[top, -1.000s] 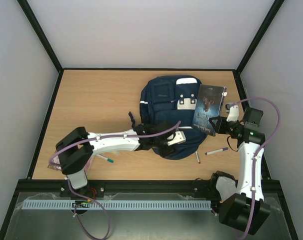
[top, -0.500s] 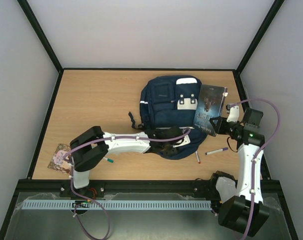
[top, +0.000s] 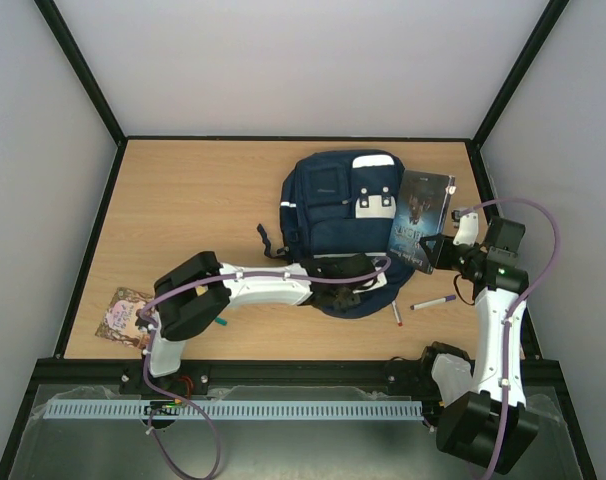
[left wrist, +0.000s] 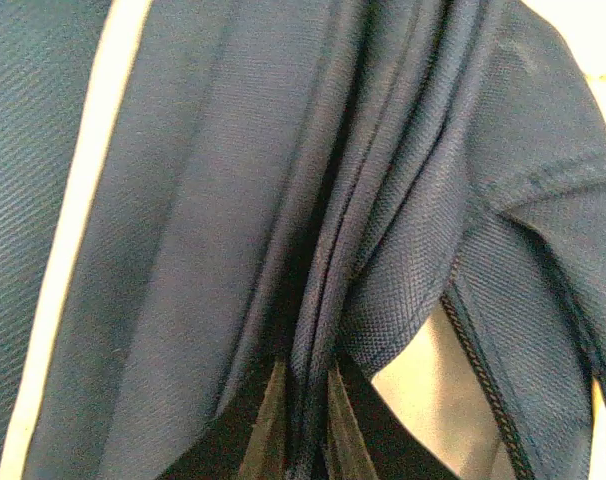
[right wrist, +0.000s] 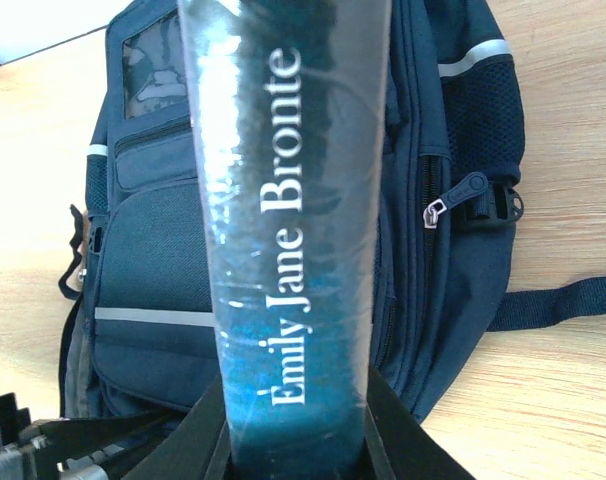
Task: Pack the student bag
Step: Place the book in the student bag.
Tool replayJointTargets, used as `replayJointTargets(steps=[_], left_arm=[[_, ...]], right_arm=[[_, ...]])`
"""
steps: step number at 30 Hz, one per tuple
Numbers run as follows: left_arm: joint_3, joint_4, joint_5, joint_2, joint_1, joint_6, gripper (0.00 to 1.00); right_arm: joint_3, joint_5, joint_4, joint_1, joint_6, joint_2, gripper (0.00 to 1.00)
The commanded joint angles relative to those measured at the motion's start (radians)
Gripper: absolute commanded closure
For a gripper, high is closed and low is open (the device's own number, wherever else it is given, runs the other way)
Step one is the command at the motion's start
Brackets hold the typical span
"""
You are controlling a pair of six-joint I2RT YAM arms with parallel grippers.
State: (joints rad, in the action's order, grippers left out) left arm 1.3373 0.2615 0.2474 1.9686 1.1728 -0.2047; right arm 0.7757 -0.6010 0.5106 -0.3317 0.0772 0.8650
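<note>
L claw (top: 361, 288) nipping student bag (top: 328, 200) hem, R claw (top: 428, 250) holding book (top: 420, 215) beside bag

Right tool (right wrist: 298, 440) clamps a book (right wrist: 283, 200); student bag (right wrist: 153, 250) behind, on table (right wrist: 563, 200).

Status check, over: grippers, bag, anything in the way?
Left gripper pinching a fold of the large navy-blue fabric backpack. Right gripper shut on dark glossy book, upright beside it. White purple-capped marker lies loose near it.

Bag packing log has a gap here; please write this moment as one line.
left gripper: pinched on bag fabric | right gripper: holds book beside bag | book: not in bag yet
</note>
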Motion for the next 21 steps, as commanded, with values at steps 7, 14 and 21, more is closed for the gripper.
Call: replayJointTargets(steps=[7,14,21], left_arm=[[0.065,-0.039,0.101,-0.082,-0.132,0.11,0.97],[-0.047,-0.017,0.17,-0.302,-0.198,0.201,0.97],[-0.182,0.036,0.214,-0.492,-0.225,0.287,0.98]], right_arm=[[0.036,0.015,-0.124,0.001,-0.033,-0.011,0.99],[0.076,0.018,-0.125,0.004,-0.065,0.04,0.99],[0.15,0.087,-0.138,0.195,-0.068,0.219,0.99]])
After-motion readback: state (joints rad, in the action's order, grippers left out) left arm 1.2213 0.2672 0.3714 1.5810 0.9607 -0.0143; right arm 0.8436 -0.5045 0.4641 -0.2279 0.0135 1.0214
